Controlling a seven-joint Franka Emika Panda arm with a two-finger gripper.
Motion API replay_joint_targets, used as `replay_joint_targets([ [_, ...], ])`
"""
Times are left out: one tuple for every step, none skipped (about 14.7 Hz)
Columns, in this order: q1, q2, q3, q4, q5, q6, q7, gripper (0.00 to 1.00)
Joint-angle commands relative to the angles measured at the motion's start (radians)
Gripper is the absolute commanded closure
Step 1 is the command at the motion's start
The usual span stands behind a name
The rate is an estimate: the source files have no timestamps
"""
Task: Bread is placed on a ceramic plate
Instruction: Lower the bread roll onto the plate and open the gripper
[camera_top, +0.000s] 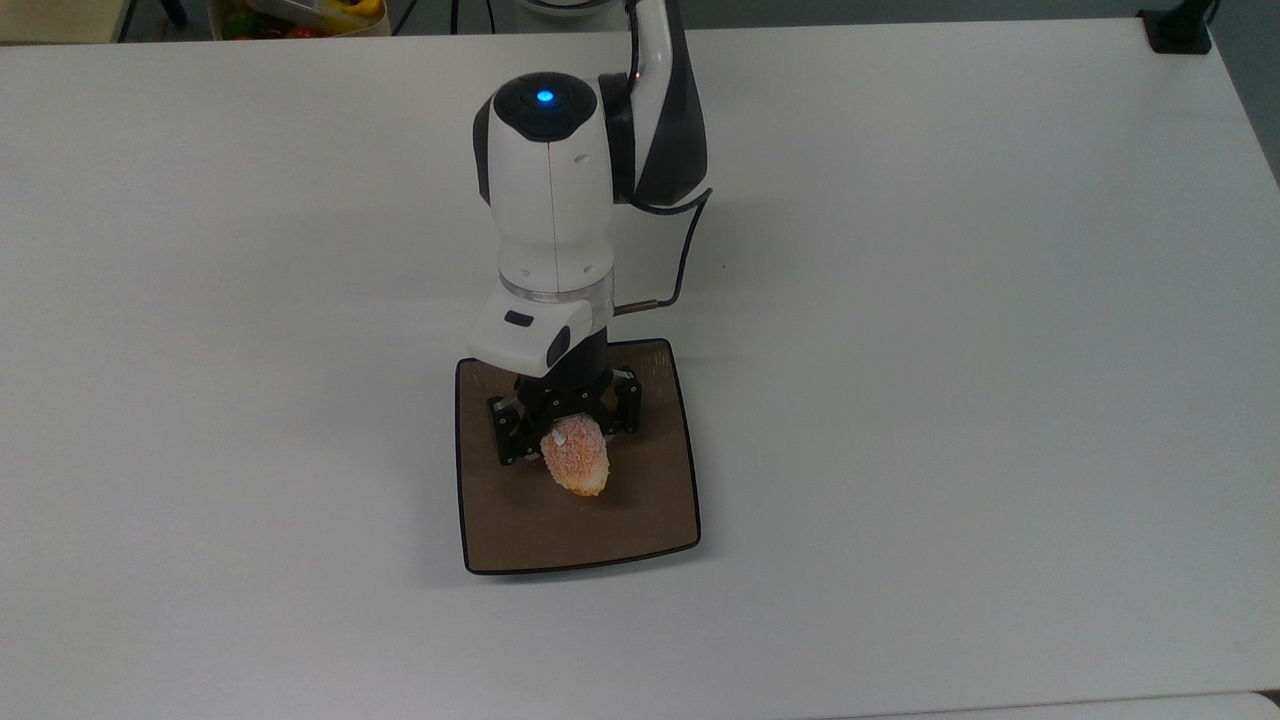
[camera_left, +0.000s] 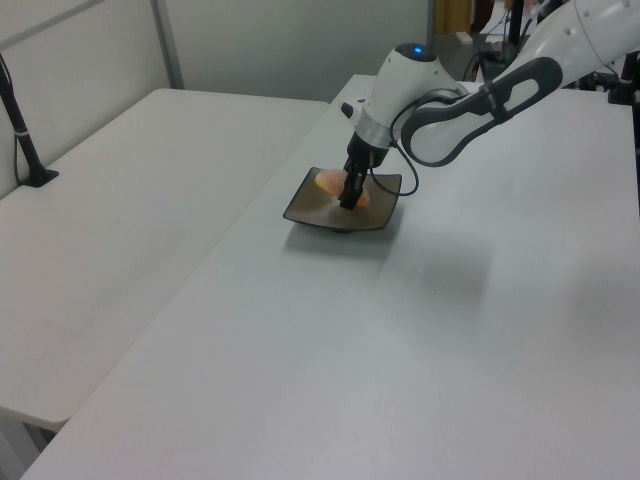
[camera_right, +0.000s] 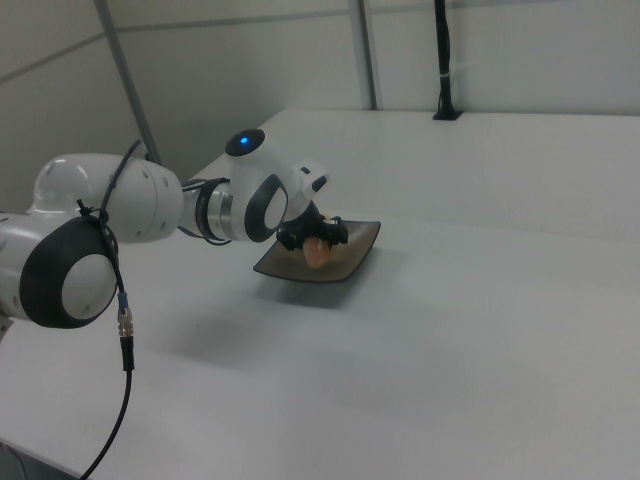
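Observation:
The bread (camera_top: 577, 462), a small oval orange-pink roll with a white stripe, is being released low over the middle of the ceramic plate (camera_top: 650, 510). My gripper (camera_top: 565, 430) is opening around the bread, its black fingers on either side of the roll's near end. The plate is square, glossy brown with a dark rim, and lies on the white table. In the left view the bread (camera_left: 329, 182) shows just behind the gripper (camera_left: 348, 200) over the plate (camera_left: 310, 208). In the right view the bread (camera_right: 318, 252) hangs below the gripper (camera_right: 315, 238) just above the plate (camera_right: 360, 238). Whether the bread touches the plate I cannot tell.
The white table (camera_top: 950, 350) spreads wide around the plate. A black clamp post (camera_top: 1180, 30) stands at the top view's far right corner. A bin with colourful items (camera_top: 300, 15) sits beyond the far edge. A second table (camera_left: 110, 230) adjoins in the left view's left.

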Motion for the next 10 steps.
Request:
replay_joint_targets([
  [0.011, 0.014, -0.017, 0.025, -0.006, 0.014, 0.027, 0.36],
  [0.013, 0.014, -0.017, 0.023, -0.008, 0.014, 0.027, 0.24],
  [0.013, 0.014, -0.017, 0.023, -0.011, 0.017, 0.027, 0.14],
  [0.013, 0.014, -0.017, 0.023, -0.012, 0.023, 0.027, 0.00],
  [0.013, 0.013, -0.018, 0.020, -0.012, 0.032, 0.027, 0.00],
  [0.013, 0.013, -0.018, 0.016, -0.012, 0.035, 0.027, 0.00],
  [0.013, 0.013, -0.018, 0.016, -0.015, 0.037, 0.027, 0.00],
  [0.013, 0.011, -0.018, 0.016, -0.027, 0.037, 0.027, 0.00],
  [0.013, 0.010, -0.018, 0.016, -0.035, 0.037, 0.029, 0.00],
  [0.013, 0.004, -0.018, 0.016, -0.035, 0.037, 0.029, 0.00],
])
